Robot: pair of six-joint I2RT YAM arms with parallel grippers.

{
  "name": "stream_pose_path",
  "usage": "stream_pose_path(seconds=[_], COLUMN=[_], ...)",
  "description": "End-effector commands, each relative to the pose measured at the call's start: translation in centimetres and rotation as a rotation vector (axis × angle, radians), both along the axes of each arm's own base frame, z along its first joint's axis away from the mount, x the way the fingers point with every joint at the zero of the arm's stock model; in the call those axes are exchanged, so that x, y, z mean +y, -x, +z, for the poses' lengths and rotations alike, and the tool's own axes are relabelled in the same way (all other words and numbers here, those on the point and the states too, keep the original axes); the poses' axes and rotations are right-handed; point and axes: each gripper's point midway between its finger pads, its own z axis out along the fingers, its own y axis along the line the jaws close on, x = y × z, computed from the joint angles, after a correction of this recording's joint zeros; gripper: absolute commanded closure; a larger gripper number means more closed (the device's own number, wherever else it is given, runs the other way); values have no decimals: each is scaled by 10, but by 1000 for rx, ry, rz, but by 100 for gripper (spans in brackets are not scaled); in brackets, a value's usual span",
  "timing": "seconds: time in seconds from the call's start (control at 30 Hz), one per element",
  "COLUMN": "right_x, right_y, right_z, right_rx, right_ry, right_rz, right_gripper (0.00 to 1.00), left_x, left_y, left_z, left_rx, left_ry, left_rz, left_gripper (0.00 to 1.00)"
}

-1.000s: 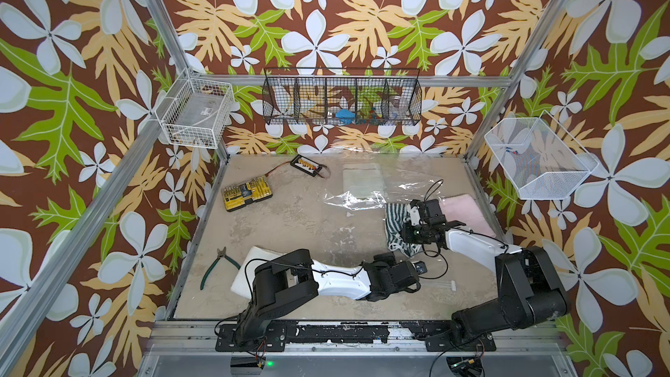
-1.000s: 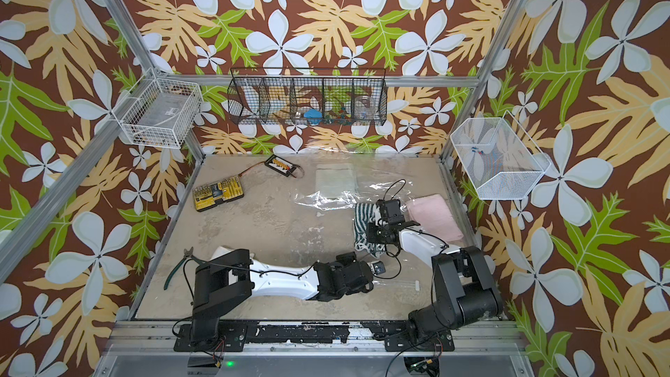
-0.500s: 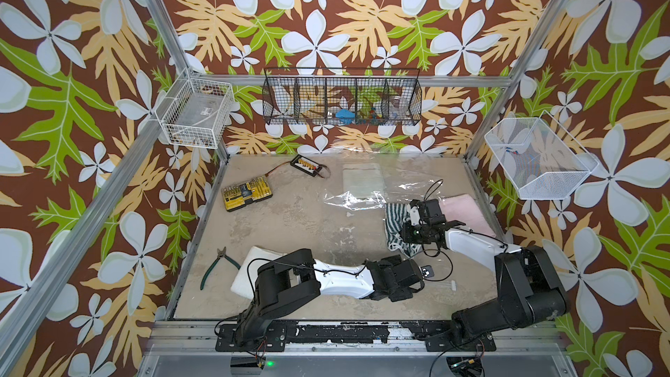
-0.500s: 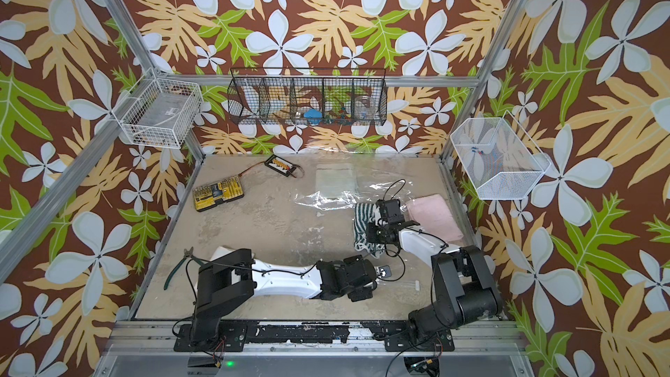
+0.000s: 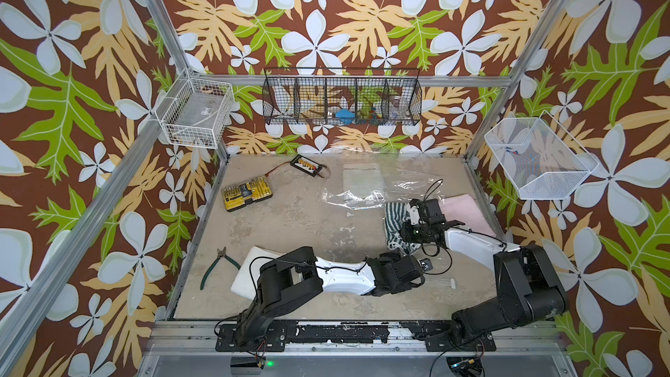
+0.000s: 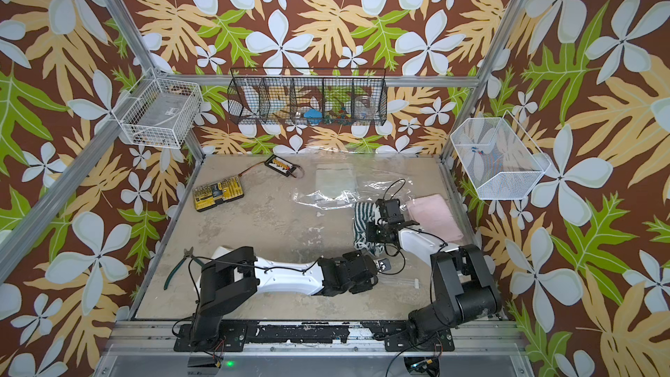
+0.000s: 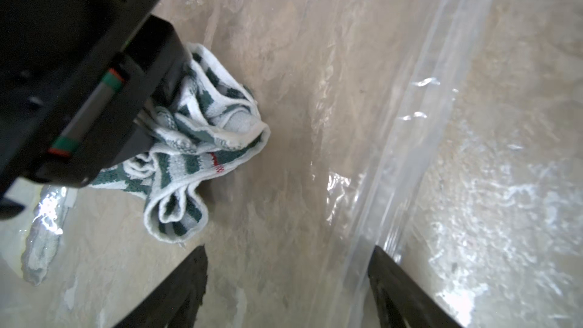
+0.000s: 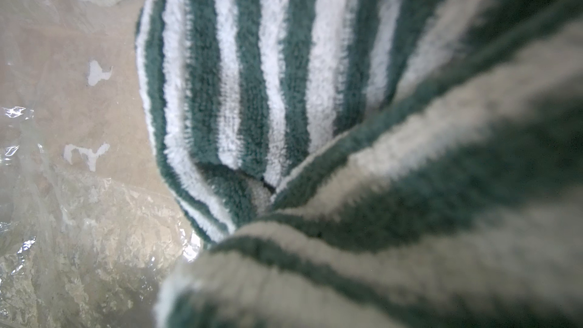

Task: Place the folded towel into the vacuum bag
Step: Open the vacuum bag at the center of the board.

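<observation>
Seemingly midway: green-striped towel (image 7: pixel 202 140) bunched, pinched tight in right claw (image 7: pixel 154 108); left claw (image 7: pixel 288 249) gaping, empty, vacuum bag (image 7: pixel 419 115) zip edge beside it. Remaining: full insertion, release.

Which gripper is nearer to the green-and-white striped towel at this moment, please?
Right. The right gripper is clamped on the striped towel, bunching it. The left gripper stands open just short of the towel's near end, not gripping it.
</observation>
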Motion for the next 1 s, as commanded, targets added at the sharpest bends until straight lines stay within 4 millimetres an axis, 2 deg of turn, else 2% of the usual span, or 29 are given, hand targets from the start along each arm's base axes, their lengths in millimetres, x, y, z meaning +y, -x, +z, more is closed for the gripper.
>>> stream_pose_path(seconds=[0.0,0.13,0.33,0.47,0.6,0.7,0.8,0.87,0.97], right_x=[-16,-16,-18,-22,-24,-24,-24,-21,-15], right_y=[32,32,32,31,31,30,29,26,20], right_z=[-24,-24,-24,-24,-24,-23,-21,-15,10], right_rx=[149,151,150,150,149,148,145,139,95], right_ry=[76,81,86,93,103,107,104,93,59], right_rz=[-22,-23,-28,-39,-42,-45,-43,-38,-25], right_gripper=[94,94,94,94,94,95,95,95,95], left_x=[6,18,51,81,112,127,130,127,115], left_y=[-11,-15,-25,-32,-39,-40,-39,-38,-35], left_z=[4,6,0,-5,-1,1,-3,-3,6], left_rx=[-42,-72,-108,-118,-117,-112,-103,-90,-60], left_ry=[-7,-25,-73,-116,-126,-121,-129,-127,-79], left_rz=[30,45,95,141,198,216,211,205,185], left_gripper=[21,22,25,26,30,33,43,58,76])
